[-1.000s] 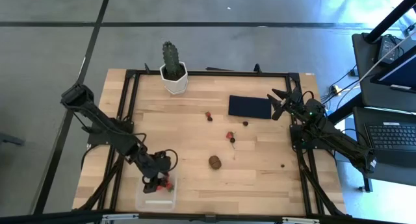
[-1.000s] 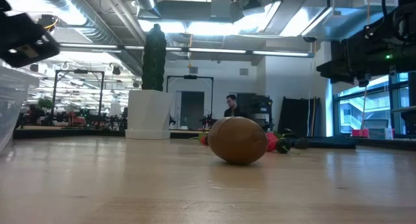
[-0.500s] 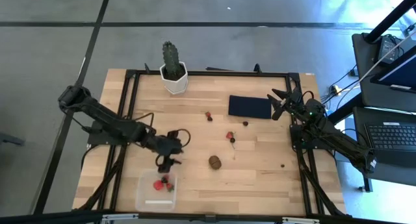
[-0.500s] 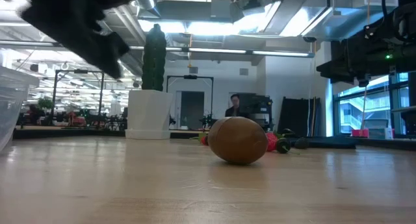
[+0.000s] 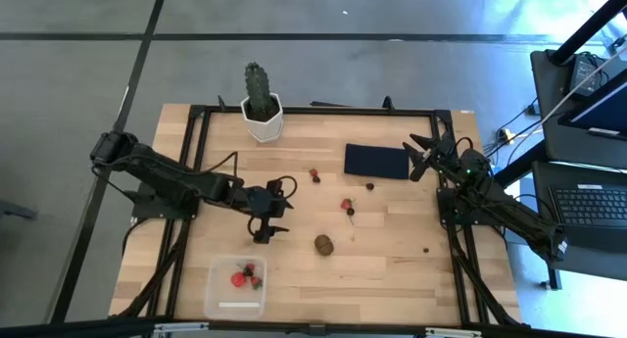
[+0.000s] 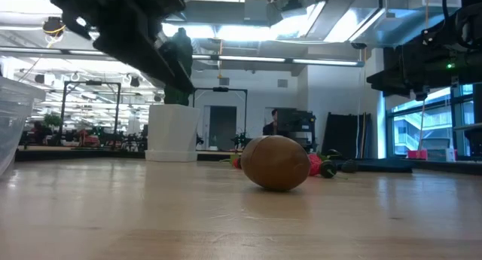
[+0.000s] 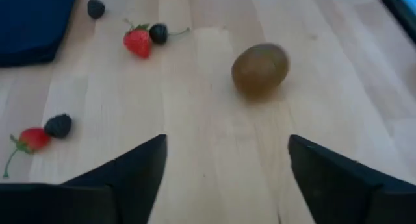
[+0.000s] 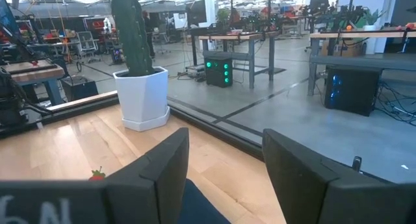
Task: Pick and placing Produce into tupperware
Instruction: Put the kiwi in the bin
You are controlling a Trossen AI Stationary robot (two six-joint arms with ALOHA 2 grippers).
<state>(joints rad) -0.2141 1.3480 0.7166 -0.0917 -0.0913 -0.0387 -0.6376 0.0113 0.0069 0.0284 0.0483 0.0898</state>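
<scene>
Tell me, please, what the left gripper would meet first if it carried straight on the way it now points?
Probably the kiwi: it lies ahead of the open left gripper, slightly off centre, with bare table between them.

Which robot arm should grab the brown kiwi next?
Probably the left. Its gripper is open, empty and close to the kiwi, which its wrist camera faces. The right gripper waits by the table's far edge.

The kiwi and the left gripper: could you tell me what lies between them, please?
Nothing does. In the left wrist view, only bare wood separates the open left gripper from the kiwi; the high view shows the same empty stretch of table.
</scene>
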